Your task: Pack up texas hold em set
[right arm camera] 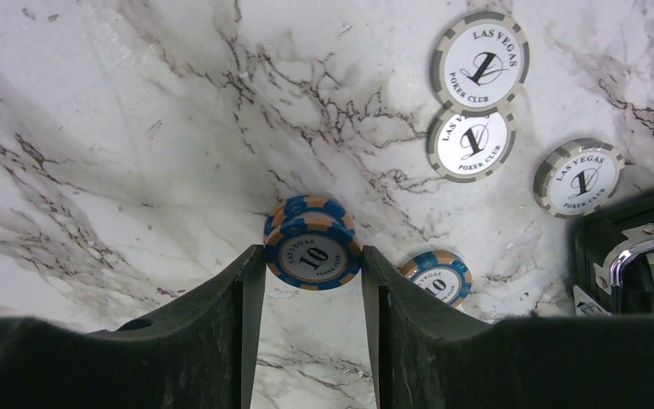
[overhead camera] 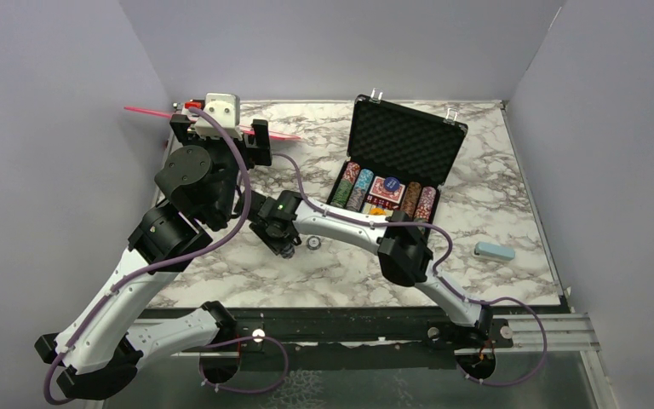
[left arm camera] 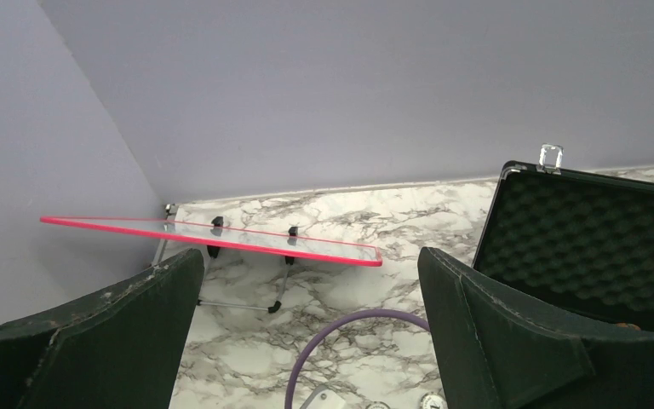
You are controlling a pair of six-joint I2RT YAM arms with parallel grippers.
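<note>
Marble table (overhead camera: 247,281), walled in grey on three sides. Left arm (overhead camera: 128,281) folded up high over the far left corner. Right arm (overhead camera: 349,226) stretched low across the middle, reaching leftward.

Black briefcase (overhead camera: 404,136) on the table, far right of centre, open, foam-lined lid upright, two metal latches on the lid's top edge. Inside the tray: rows of multicoloured poker chips (overhead camera: 356,183), card decks (overhead camera: 385,194) between the rows, a dark blue round button (overhead camera: 391,181) on top of the decks.

Pink strip (left arm camera: 221,237) on wire legs in the far left corner, tilted with its left end higher, just beyond the left tool (left arm camera: 311,260). Left tool released, jaws spread wide, nothing between them, held well above the table and aimed at the back wall. Purple cable (left arm camera: 349,328) looping beneath it.

Light-blue block (overhead camera: 494,250) near the table's right edge, well apart from the briefcase.

Right tool (right arm camera: 311,256) closing on a small blue-and-orange "10" chip stack (right arm camera: 311,213), fingers (right arm camera: 247,290) at both edges. Cannot tell whether the stack rests on the marble or hangs just above it.

Loose on the table, left of the briefcase corner (right arm camera: 630,230): three grey-and-white "1" chips, two of them (right arm camera: 479,61) (right arm camera: 472,142) touching, the third (right arm camera: 579,177) near the corner. One more blue "10" chip (right arm camera: 437,277) flat, just beside the right tool's finger.
</note>
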